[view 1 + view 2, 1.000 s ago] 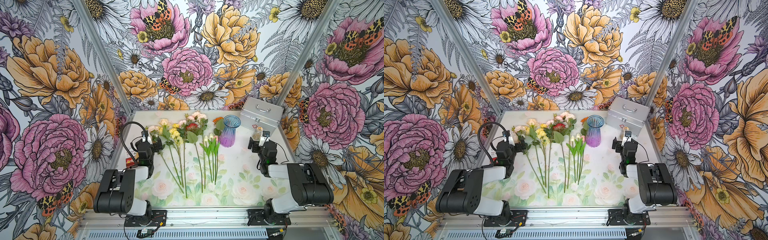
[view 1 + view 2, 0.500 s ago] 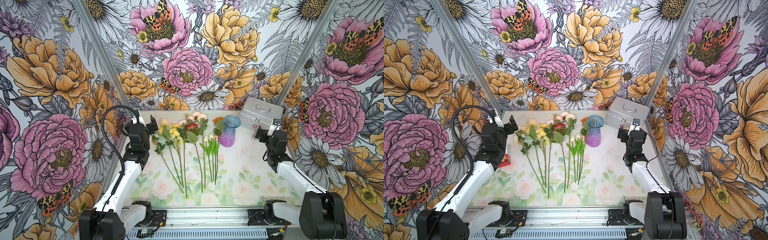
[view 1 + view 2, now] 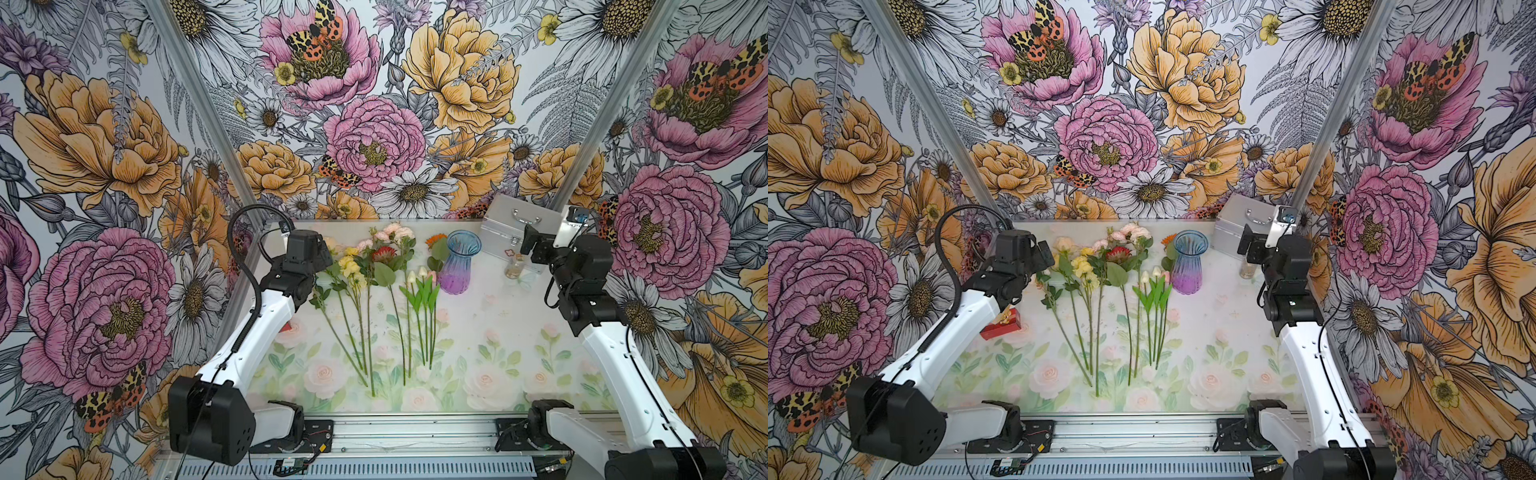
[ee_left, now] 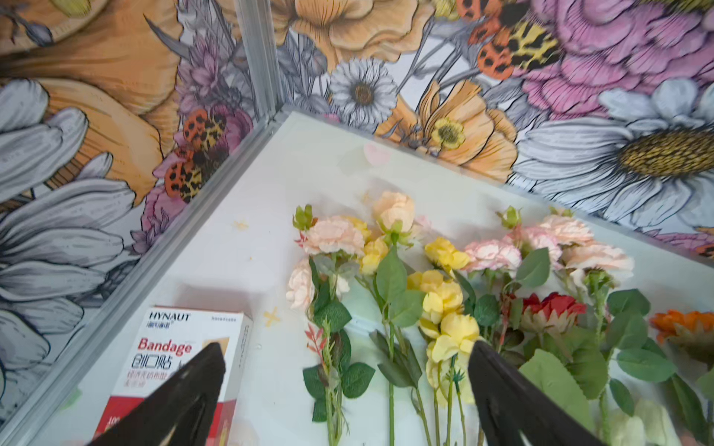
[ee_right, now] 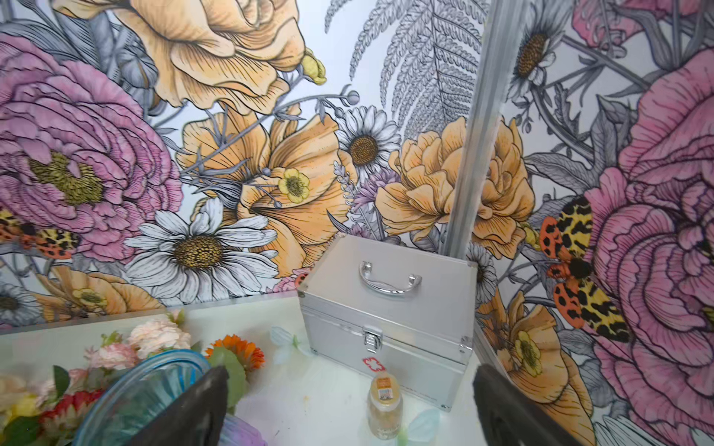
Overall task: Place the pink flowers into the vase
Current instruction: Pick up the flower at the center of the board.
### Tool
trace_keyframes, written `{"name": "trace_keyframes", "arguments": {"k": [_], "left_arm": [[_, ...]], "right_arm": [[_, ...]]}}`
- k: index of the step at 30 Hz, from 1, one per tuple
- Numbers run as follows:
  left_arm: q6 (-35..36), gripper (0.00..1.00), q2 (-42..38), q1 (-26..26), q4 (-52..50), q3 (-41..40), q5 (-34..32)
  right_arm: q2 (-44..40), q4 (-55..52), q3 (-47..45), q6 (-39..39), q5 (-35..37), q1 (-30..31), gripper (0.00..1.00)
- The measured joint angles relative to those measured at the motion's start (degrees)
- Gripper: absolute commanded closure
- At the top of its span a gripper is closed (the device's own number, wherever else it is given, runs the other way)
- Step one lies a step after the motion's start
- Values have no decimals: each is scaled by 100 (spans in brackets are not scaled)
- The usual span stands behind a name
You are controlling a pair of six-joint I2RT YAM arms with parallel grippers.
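On the far half of the bench [image 3: 505,332], the pink flowers [image 3: 394,232] lie flat in a row with other stems, blooms toward the far edge, stems toward the robot; none in the vase [image 3: 459,266] yet. Pale pink to peach ruffled heads, long green leafy stems. They are clearest in the left wrist view, with pink heads either side of the yellow blooms [image 4: 444,293]. Leftmost peach heads are mostly covered by the left gripper [image 3: 321,249] in a top view. Pink tulip bud [image 3: 432,275] sits among the white tulips [image 3: 417,275] just left of the vase, too small to make out well. Vase stands upright, ribbed clear glass, blue rim fading to purple base. In the right wrist view only part of it shows, cut off by the frame edge and partly behind a finger [image 5: 193,405]. Left gripper hangs over the left end of the row, jaws wide apart, nothing between them. Right gripper [image 3: 527,241] is near the silver case [image 3: 515,226] and small jar [image 3: 514,269], well apart from the flowers, jaws spread wide, holding nothing. Bandage box [image 3: 1000,326] lies beside the left arm [image 3: 951,332] — partly hidden under it in both top views, with only a red sliver showing in one.
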Motion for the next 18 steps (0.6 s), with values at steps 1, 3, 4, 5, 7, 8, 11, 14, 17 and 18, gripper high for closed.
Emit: {"name": "trace_keyframes", "arguments": {"k": [1,3,4,5,7,8,11,14,17,18], "left_arm": [[-87,1,133,0,-138,79,4],[-293,1,511,0,-503,352,52],[-372,1,682,0,-658,485,94],[-455,1,852,0,-807,625,136],[-573,1,1158,0,-1027,846,240],[-634,1,1283,0,-1104,903,297],[-780,3,1530,11,-1307,925,474],[-914,8,1718,90,-1427,925,654],[-986,15,1853,216,-1497,925,820],[-1019,18,1886,249,-1517,925,870]], "right_arm": [[4,-79,111,4,-153,33,0],[55,-260,374,46,-529,107,0],[96,-319,483,72,-706,140,0],[153,-380,614,98,-925,179,0],[275,-463,813,140,-1305,275,0],[339,-501,898,157,-1508,341,0],[527,-595,1078,225,-2015,588,0],[737,-697,1244,271,-2365,911,0],[922,-741,1370,302,-2555,1276,0],[973,-743,1401,304,-2579,1377,0]]}}
